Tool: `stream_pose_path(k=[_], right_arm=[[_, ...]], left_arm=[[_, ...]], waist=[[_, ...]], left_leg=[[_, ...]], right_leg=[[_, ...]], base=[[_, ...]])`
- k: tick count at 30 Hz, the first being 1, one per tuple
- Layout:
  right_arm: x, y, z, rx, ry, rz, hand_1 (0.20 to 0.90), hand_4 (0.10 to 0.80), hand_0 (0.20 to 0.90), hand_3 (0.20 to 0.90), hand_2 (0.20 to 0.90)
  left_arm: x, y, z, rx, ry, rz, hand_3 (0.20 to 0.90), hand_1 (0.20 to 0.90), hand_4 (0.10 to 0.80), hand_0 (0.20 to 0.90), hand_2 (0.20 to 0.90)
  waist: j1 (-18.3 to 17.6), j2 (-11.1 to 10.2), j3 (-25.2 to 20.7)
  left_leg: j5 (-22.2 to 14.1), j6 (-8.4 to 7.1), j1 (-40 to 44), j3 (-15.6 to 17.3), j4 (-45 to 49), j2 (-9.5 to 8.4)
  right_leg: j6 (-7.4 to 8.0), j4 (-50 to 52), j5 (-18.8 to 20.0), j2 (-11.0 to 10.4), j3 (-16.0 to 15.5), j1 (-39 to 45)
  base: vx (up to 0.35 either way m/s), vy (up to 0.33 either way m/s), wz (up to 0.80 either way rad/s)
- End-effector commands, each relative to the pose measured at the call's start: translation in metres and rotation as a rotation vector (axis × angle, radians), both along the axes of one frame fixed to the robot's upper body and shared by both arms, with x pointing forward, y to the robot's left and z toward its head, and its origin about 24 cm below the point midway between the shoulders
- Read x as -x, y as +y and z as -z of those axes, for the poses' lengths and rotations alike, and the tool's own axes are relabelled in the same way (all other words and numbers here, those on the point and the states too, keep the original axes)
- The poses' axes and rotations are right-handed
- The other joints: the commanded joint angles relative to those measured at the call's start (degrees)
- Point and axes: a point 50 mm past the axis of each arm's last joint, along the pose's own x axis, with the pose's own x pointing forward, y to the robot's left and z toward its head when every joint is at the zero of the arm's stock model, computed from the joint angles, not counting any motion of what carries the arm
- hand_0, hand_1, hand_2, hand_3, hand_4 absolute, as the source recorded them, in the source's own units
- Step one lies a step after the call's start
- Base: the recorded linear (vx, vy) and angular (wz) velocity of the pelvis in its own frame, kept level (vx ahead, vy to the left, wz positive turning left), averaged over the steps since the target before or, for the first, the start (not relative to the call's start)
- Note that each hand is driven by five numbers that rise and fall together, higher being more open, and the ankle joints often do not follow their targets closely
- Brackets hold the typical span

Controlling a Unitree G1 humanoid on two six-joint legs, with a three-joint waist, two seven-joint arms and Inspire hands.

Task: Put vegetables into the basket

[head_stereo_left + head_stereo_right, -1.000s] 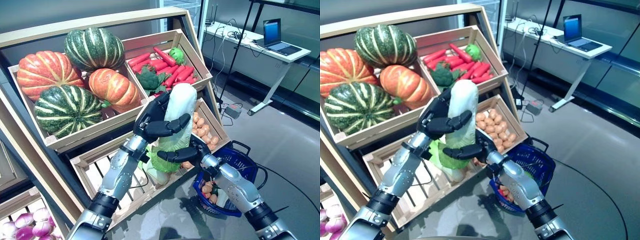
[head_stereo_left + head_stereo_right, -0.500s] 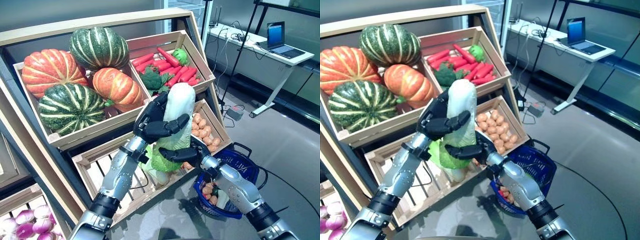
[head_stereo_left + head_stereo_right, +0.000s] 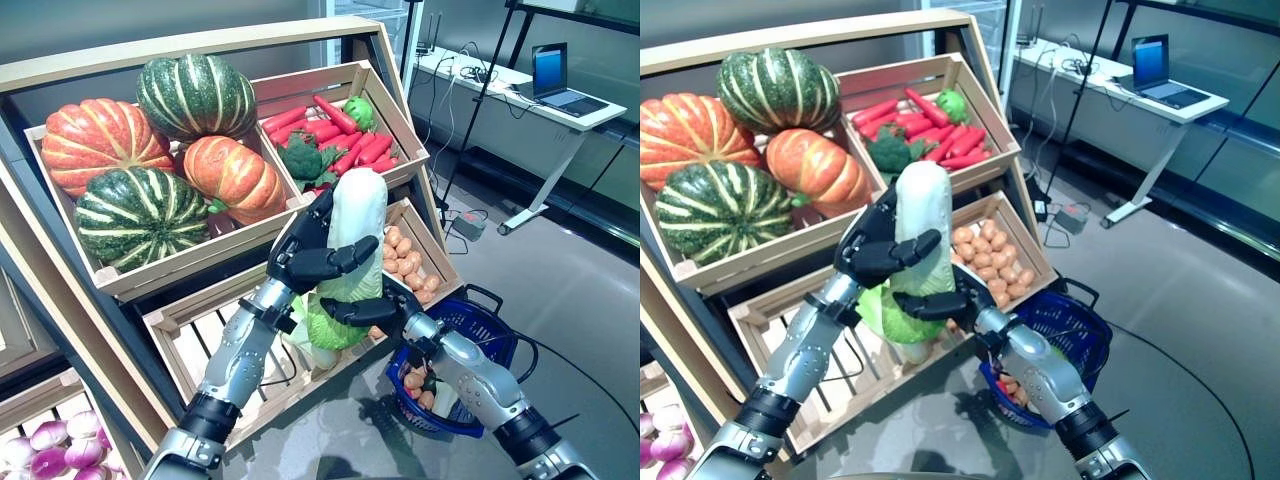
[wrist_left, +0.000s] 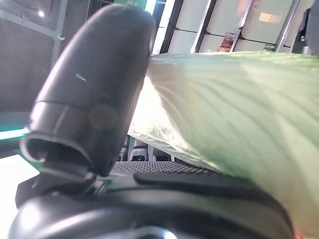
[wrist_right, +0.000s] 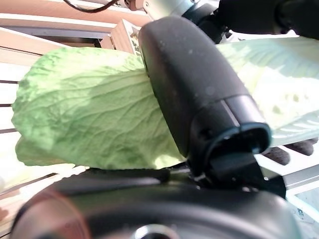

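Note:
A long napa cabbage (image 3: 352, 235), white at one end and leafy green at the other, stands upright in front of the lower crates. My left hand (image 3: 305, 255) is curled round its upper part, thumb across the front. My right hand (image 3: 368, 309) grips the leafy lower part (image 5: 89, 124) from the right. In the left wrist view the pale cabbage (image 4: 239, 109) lies against my thumb (image 4: 94, 94). The blue basket (image 3: 490, 335) sits on the floor at lower right, holding several small vegetables.
Wooden crates on a slanted stand hold pumpkins (image 3: 150, 150), red peppers with broccoli (image 3: 330, 135), and potatoes (image 3: 410, 260). Another cabbage (image 3: 310, 345) lies in the slatted lower crate. Purple onions (image 3: 50, 450) show at lower left. A desk with a laptop (image 3: 560, 85) stands at the back right.
Both hands have kept their hold on the cabbage, which sits at about the same height against the crates; the camera has shifted a little.

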Motion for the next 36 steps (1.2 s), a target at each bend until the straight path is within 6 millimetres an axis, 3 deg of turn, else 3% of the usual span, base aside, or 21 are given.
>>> stream_pose_path(k=[1,14,19,27,36], right_arm=[[-0.034,-0.024,-0.067,-0.335,-0.263,0.27,0.3,0.4,0.3,0.3,0.3],[-0.002,-0.065,0.014,-0.293,-0.011,0.506,0.3,0.4,0.3,0.3,0.3],[0.01,-0.082,0.036,-0.263,0.066,0.595,0.3,0.4,0.3,0.3,0.3],[0.022,-0.103,0.051,-0.264,0.122,0.72,0.3,0.4,0.3,0.3,0.3],[0.032,-0.105,0.063,-0.272,0.167,0.79,0.3,0.4,0.3,0.3,0.3]], left_arm=[[0.008,-0.018,-0.019,0.018,-0.13,0.113,0.9,0.9,0.8,0.9,0.9],[0.014,0.01,-0.006,0.006,-0.096,-0.01,0.9,0.9,0.8,0.9,0.9],[0.015,0.026,-0.004,-0.002,-0.089,-0.082,0.9,0.9,0.8,0.9,0.9],[0.016,0.04,0.001,-0.047,-0.085,-0.173,0.9,0.9,0.8,0.9,0.9],[0.025,0.047,0.004,-0.074,-0.09,-0.2,0.9,0.9,0.8,0.9,0.9]], waist=[[0.28,0.13,-2.96],[-1.45,0.23,-2.37],[-2.52,0.25,-1.9],[-3.41,0.34,-1.08],[-3.42,0.64,-0.17]], left_leg=[[-7.06,1.54,1.52,1.43,0.06,-1.49],[-7.18,1.88,1.48,2.87,0.06,-1.16],[-7.04,1.85,1.35,3.56,0.06,-1.01],[-7.1,1.8,1.15,4.26,0.06,-0.92],[-7.04,1.86,0.74,4.47,0.06,-0.96]], right_leg=[[-3.3,0.06,-1.76,0.56,-0.33,-0.5],[-3.17,0.06,-1.52,0.9,1.2,-1.26],[-3.11,0.06,-1.35,1.05,1.87,-1.66],[-3.0,0.06,-1.17,1.23,2.72,-2.22],[-2.88,0.06,-0.97,1.11,2.72,-2.65]], base=[[0.0,0.0,0.0],[0.008,-0.007,-0.04],[0.01,-0.018,-0.07],[0.016,-0.011,-0.09],[0.026,-0.004,-0.05]])
